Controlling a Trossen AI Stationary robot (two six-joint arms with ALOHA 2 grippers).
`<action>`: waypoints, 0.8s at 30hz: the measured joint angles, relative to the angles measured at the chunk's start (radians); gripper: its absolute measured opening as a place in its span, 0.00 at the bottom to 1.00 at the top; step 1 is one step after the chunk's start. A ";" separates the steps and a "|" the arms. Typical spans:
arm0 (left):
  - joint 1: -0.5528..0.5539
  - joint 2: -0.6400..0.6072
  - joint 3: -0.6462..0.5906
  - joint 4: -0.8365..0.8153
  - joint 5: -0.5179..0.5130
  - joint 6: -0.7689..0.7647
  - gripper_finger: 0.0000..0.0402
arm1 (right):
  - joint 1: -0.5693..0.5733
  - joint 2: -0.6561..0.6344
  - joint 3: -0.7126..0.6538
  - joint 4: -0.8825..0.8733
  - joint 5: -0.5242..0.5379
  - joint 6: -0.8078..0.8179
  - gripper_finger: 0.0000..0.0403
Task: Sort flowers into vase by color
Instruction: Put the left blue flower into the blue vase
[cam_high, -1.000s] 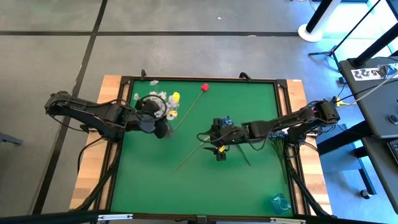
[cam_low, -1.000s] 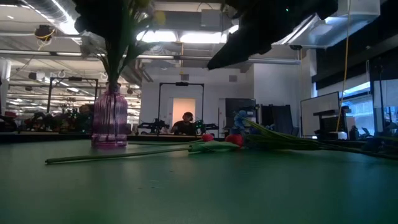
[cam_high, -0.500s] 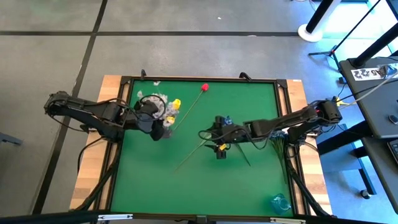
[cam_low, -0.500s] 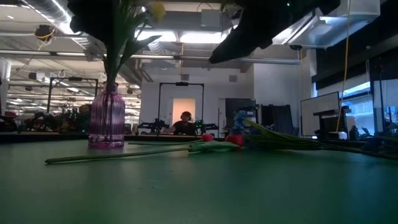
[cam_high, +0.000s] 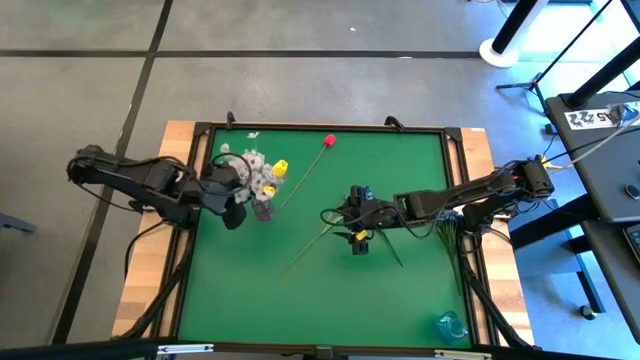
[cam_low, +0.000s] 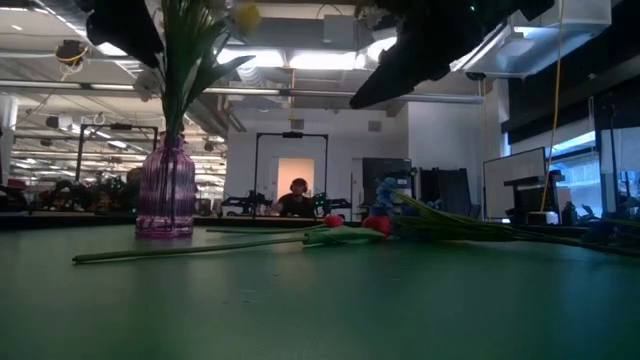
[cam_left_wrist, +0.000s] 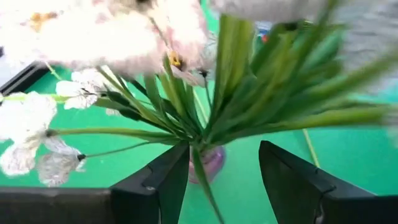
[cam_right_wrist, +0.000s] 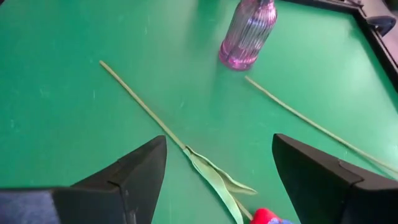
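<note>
Red tulip (cam_right_wrist: 264, 216) lies under open right end effector (cam_right_wrist: 214, 165).

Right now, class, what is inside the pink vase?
The pink vase holds green stems with white blossoms and a yellow tulip. The stem ends inside the ribbed glass cannot be seen.

Ceiling lights (cam_low: 300, 60) glare behind me in the low view, leaving my surface (cam_low: 320, 300) dim; the white blossoms (cam_left_wrist: 93, 43) blur close to my left wrist camera.
</note>
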 joint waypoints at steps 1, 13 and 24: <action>-0.008 -0.009 0.000 0.000 0.001 0.000 0.47 | 0.000 0.000 0.000 0.000 0.000 0.004 0.72; -0.045 -0.150 0.018 -0.107 0.209 -0.056 0.47 | 0.000 -0.028 0.027 -0.109 0.010 0.083 0.72; -0.093 -0.268 0.216 -0.050 0.151 0.095 0.47 | -0.002 -0.022 0.029 -0.628 0.094 0.657 0.72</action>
